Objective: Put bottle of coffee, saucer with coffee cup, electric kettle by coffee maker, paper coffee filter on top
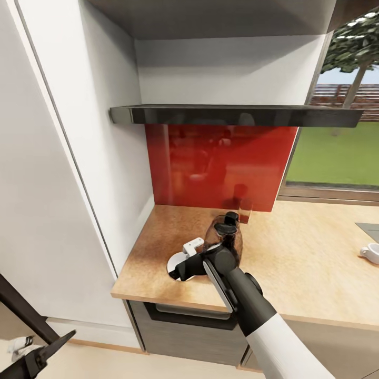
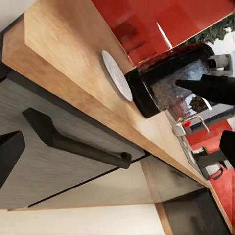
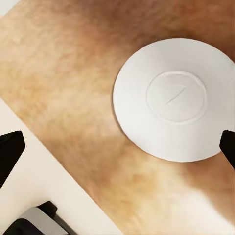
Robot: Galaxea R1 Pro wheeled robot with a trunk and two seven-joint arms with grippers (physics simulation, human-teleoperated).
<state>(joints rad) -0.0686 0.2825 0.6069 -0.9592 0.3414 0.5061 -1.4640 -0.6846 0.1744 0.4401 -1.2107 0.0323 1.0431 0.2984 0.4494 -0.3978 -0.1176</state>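
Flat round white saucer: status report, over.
Right end effector open above the flat round white saucer, empty. Saucer flat on tan countertop. Glass kettle close beside.

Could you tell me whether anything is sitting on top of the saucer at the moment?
Nothing rests on the saucer; its top is bare white. The right end effector hovers open above it. The electric kettle stands beside it on the kitchen countertop.

Bare kitchen countertop (image 1: 310, 252) right of electric kettle (image 1: 225, 237); kitchen shelf (image 1: 231, 115) overhead, wall (image 1: 100, 173) at left.
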